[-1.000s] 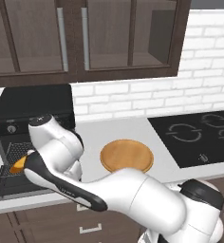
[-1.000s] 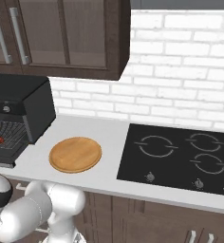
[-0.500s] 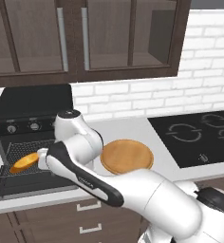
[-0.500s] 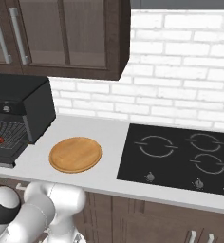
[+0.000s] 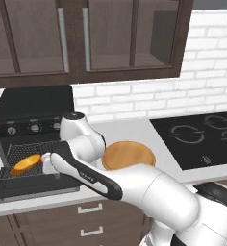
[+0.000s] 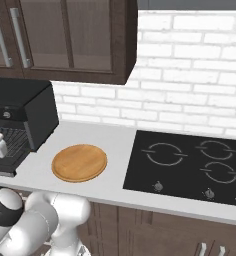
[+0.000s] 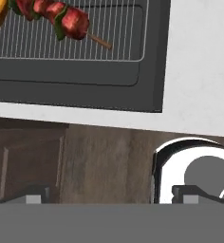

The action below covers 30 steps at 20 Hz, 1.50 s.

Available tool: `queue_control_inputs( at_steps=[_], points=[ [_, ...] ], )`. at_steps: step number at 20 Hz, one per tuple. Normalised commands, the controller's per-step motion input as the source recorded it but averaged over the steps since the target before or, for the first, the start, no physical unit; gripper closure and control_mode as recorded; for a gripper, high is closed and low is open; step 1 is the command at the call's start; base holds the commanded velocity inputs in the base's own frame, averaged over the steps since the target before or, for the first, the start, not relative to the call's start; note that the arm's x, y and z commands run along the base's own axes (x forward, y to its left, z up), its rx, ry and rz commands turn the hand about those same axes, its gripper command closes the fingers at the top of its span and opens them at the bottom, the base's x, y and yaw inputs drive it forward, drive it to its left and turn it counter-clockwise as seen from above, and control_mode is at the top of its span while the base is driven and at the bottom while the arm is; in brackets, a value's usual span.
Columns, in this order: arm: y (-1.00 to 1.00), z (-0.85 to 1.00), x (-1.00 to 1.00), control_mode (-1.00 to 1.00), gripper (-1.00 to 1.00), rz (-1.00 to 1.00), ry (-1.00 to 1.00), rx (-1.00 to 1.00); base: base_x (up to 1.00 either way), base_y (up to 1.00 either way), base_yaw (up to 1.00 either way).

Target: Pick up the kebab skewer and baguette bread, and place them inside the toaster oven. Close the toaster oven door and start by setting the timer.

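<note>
The gripper (image 5: 47, 163), jaws apart, has drawn back from the toaster oven (image 5: 33, 126), leaving baguette bread (image 5: 25, 165) and kebab skewer (image 7: 57, 19) on its rack.

Gripper (image 5: 44, 163) pulled back out of toaster oven (image 5: 31, 132), empty, rightward.

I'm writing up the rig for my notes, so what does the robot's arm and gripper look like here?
The arm is glossy white with rounded, bulbous links and dark grey or black bands at the joints. No loose cables show. The gripper ends in two small grey finger tips, blocky and square-edged.
</note>
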Motion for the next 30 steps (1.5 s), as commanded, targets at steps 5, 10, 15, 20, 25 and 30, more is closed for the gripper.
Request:
queue_control_inputs(
  at_steps=[5, 10, 15, 20, 25, 30],
  points=[
    [0.18, -0.32, 0.07, -1.00, -1.00, 0.01, -0.01, -0.09, 0.00, 0.00, 0.00],
    [0.25, -0.07, 0.18, -1.00, -1.00, 0.00, 0.00, -0.02, 0.00, 0.00, 0.00],
    [0.29, 0.00, 0.24, -1.00, -1.00, 0.00, -0.01, -0.02, 0.00, 0.00, 0.00],
    [0.25, -0.03, 0.16, -1.00, -1.00, -0.01, -0.07, -0.04, 0.00, 0.00, 0.00],
    [0.13, -0.10, 0.17, -1.00, -1.00, -0.03, -0.12, -0.02, 0.00, 0.00, 0.00],
    [0.02, -0.24, 0.18, -1.00, -1.00, -0.06, -0.09, 0.00, 0.00, 0.00, 0.00]
  ],
)
